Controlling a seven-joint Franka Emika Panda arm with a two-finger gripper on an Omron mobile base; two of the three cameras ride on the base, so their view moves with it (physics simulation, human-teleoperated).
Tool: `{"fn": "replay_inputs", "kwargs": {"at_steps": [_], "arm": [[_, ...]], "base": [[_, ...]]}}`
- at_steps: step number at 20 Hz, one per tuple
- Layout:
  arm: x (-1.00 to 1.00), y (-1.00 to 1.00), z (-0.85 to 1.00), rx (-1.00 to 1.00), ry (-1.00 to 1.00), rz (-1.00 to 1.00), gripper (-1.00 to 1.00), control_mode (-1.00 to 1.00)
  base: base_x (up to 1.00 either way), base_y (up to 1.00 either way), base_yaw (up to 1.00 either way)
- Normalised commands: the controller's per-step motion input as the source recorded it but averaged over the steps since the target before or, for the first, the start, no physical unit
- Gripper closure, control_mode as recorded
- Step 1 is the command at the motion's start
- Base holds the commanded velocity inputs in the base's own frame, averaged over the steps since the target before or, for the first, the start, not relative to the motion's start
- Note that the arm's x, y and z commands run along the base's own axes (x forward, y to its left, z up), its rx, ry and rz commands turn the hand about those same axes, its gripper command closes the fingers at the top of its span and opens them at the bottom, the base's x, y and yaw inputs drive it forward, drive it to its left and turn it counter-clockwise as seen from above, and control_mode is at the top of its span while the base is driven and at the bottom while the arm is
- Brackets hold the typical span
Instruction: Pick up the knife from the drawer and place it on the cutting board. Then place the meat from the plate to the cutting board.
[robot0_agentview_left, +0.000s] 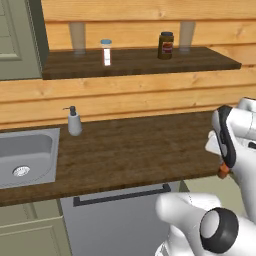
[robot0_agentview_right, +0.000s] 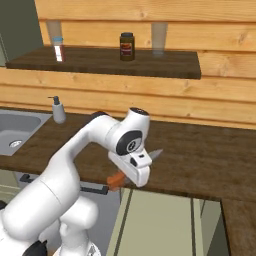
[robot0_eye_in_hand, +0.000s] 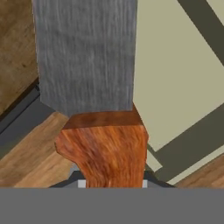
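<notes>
**Reddish-brown handle pinched in the claw above the tabletop's front edge**

Reddish-brown wood and grey steel sit close to the lens in the hand view: the knife (robot0_eye_in_hand: 94, 87) runs up the frame, its handle at the bottom and its broad blade above. The claw (robot0_eye_in_hand: 113, 183) is pinching the handle at its lower end, where pale finger pads show on either side of the wood.

The right base view gives the wider picture. There the white arm bends forward and the claw (robot0_agentview_right: 131, 169) holds the knife (robot0_agentview_right: 134, 168) crosswise, tilted: the orange-brown handle juts out low to the left, and the grey blade tip points up to the right over the dark wooden tabletop (robot0_agentview_right: 200, 155). The knife is in the air, near the tabletop's front edge, above the pale cabinet fronts.

The left base view shows little of the grip. Only a small bit of the knife's handle (robot0_agentview_left: 223, 171) peeks out beside the arm's wrist at the right edge. That view shows instead the steel sink (robot0_agentview_left: 27, 155) set into the tabletop (robot0_agentview_left: 130, 150) on the left, with a soap dispenser (robot0_agentview_left: 74, 121) standing just beside it.

On the wall shelf (robot0_agentview_left: 140, 62) stand a small white bottle (robot0_agentview_left: 105, 52) and a dark jar (robot0_agentview_left: 166, 45), well apart; the right base view shows them too.
</notes>
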Motion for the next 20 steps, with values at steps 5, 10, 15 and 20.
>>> {"fn": "replay_inputs", "kwargs": {"at_steps": [5, 10, 15, 20], "arm": [[0.01, 0.99, 0.00, -0.14, -0.01, 0.00, 1.00, -1.00], [0.07, 1.00, 0.00, -0.20, 0.00, 0.00, 1.00, -1.00], [0.30, 0.86, 0.21, -0.10, -0.04, 0.00, 1.00, -1.00], [0.36, 0.48, 0.41, -0.04, -0.05, 0.00, 1.00, -1.00]], "base": [[0.00, 0.00, 0.00], [0.00, 0.00, 0.00], [0.00, 0.00, 0.00], [0.00, 0.00, 0.00]]}}
